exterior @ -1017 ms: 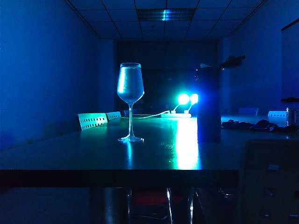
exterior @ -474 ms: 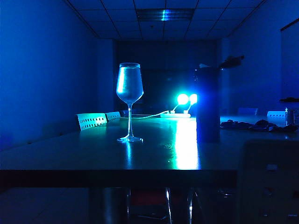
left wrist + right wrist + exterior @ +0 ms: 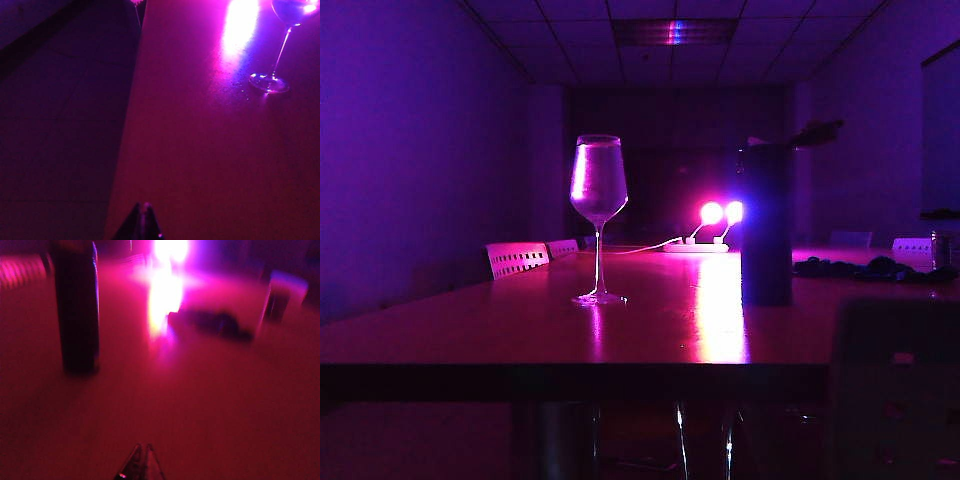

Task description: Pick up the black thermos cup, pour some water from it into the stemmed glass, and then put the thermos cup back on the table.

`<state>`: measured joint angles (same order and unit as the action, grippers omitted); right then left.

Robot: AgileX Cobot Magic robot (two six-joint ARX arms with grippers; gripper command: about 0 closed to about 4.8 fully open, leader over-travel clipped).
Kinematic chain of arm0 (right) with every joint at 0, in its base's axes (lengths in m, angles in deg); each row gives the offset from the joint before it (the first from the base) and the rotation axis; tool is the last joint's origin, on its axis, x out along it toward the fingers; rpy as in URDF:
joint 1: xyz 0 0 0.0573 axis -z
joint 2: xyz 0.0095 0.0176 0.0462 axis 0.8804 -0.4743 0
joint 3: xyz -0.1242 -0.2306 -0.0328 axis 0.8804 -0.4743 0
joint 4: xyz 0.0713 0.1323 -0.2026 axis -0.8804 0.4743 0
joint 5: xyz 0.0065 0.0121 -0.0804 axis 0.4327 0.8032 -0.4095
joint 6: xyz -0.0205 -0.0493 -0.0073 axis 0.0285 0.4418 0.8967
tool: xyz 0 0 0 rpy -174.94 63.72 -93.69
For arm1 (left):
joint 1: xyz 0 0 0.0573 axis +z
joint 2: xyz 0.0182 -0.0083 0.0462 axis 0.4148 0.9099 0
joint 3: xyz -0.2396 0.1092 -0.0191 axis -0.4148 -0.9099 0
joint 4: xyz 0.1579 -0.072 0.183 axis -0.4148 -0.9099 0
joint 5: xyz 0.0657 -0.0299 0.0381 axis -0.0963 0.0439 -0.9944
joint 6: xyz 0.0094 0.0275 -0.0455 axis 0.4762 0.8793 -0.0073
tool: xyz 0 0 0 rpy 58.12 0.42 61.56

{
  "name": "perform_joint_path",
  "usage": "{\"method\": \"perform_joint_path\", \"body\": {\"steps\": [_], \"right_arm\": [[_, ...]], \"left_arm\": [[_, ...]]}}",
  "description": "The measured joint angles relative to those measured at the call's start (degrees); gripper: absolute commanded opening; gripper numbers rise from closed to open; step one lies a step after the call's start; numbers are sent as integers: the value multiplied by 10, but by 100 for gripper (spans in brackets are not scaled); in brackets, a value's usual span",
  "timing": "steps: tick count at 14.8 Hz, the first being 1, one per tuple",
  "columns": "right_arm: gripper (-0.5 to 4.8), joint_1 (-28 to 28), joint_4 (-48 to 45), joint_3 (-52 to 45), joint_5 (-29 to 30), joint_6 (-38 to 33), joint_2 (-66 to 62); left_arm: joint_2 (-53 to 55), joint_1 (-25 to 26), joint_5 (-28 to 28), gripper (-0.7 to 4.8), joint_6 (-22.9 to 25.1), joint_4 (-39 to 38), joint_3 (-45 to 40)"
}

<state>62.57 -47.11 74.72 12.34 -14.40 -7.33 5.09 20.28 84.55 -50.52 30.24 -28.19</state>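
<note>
The stemmed glass point(image 3: 598, 200) stands upright left of the middle of the table point(image 3: 520, 335); its bowl holds liquid nearly to the rim. Its foot and stem point(image 3: 272, 75) show in the left wrist view. The black thermos cup point(image 3: 766, 225) stands upright to the right of the glass, flip lid jutting out at its top; it also shows as a dark cylinder point(image 3: 76, 307). My left gripper point(image 3: 144, 206) is shut and empty over the near table edge, well short of the glass. My right gripper point(image 3: 142, 446) is shut and empty, low over the table, apart from the thermos.
Two bright lamps point(image 3: 720, 212) glare at the far end and reflect along the tabletop. A dark heap point(image 3: 860, 267) and a pale box point(image 3: 912, 245) lie at the back right. Pale chair backs point(image 3: 517, 258) stand at the left side. No arm shows in the exterior view.
The room light has turned from blue-green to magenta. Glass and thermos cup stand where they stood.
</note>
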Motion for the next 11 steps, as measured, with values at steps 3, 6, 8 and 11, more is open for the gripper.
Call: {"method": "perform_joint_path", "body": {"steps": [3, 6, 8, 11], "right_arm": [[-5, -3, -59, 0, 0, -2, 0], [-6, -3, -41, 0, 0, -2, 0], [-6, -3, -34, 0, 0, -2, 0], [-5, -3, -34, 0, 0, -2, 0]], "left_arm": [[-8, 0, 0, -5, 0, 0, 0], [-6, 0, 0, -5, 0, -2, 0], [-6, 0, 0, -5, 0, -2, 0], [-6, 0, 0, -5, 0, -2, 0]]}}
